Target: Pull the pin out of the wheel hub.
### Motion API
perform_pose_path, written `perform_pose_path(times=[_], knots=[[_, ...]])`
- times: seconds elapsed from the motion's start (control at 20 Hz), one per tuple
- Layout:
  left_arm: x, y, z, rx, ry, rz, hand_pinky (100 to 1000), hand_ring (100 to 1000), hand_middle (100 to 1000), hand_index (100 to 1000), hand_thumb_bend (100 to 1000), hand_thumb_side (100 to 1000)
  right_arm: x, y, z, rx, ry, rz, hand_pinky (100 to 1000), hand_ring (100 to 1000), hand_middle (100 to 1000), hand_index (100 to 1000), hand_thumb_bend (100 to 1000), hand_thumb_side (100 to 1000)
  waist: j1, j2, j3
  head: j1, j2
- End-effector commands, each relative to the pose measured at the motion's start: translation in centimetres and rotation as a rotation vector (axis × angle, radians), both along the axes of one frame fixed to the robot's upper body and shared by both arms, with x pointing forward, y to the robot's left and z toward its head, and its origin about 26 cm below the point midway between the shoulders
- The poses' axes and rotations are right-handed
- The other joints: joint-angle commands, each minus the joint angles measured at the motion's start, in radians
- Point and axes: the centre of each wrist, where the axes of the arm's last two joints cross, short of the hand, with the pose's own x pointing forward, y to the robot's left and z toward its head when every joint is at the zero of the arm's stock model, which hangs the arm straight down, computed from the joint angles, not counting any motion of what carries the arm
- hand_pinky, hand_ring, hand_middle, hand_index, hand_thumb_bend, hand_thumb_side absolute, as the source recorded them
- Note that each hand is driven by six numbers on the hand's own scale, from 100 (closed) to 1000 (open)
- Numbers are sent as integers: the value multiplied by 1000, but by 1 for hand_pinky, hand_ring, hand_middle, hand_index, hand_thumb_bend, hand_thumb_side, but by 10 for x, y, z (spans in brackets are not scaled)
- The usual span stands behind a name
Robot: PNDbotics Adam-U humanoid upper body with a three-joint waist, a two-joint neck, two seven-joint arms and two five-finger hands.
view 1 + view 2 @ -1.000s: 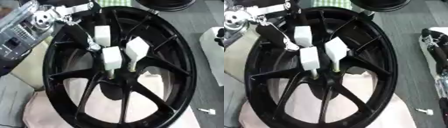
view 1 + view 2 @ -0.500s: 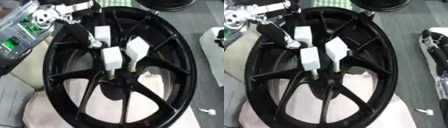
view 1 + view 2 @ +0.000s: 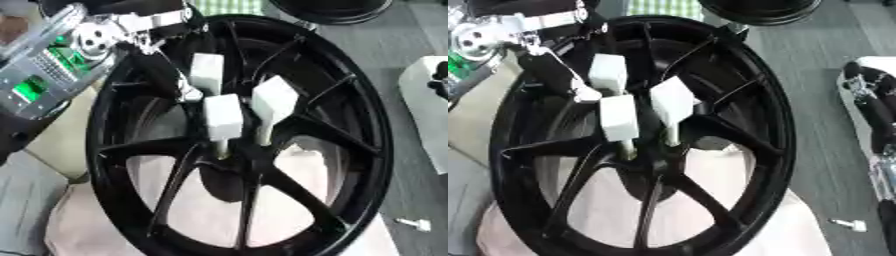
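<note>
Left eye view: left hand (image 3: 166, 75) reaches into wheel hub (image 3: 241, 150); finger state unreadable. Three white-headed pins (image 3: 222, 119) just beside hand, seated in hub. None pulled yet.

Wheel hub (image 3: 236, 165) bottom rim cut off by the lower edge, left hand (image 3: 166, 75) fingers blurred against black spokes (grip unreadable), small white object (image 3: 850, 225) too tiny to identify

pale cloth (image 3: 96, 220) | small white bolt (image 3: 848, 225) | second black rim (image 3: 759, 9)
</note>
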Motion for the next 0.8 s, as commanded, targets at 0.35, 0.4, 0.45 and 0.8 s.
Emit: perform_pose_path(times=[0.35, 0.4, 0.45, 0.8], knots=[[-4, 4, 13, -83, -74, 29, 502, 246, 244, 382, 423, 100, -1, -5, 8, -18, -17, -7, 876, 746, 678, 736, 358, 597, -3, -17, 0, 2, -9], [-4, 5, 15, -86, -83, 32, 498, 236, 234, 367, 403, 100, -1, -6, 8, -19, -17, -7, 876, 746, 678, 736, 356, 599, -3, -18, 0, 2, -9], [-5, 6, 16, -89, -93, 35, 493, 227, 226, 354, 387, 100, -1, -6, 8, -20, -18, -7, 876, 746, 678, 736, 355, 599, -2, -18, 1, 1, -9], [-14, 19, 35, -121, -152, 24, 485, 202, 209, 333, 383, 100, -1, -7, 10, -25, -20, -10, 877, 746, 678, 737, 350, 601, -2, -22, 5, -5, -11]])
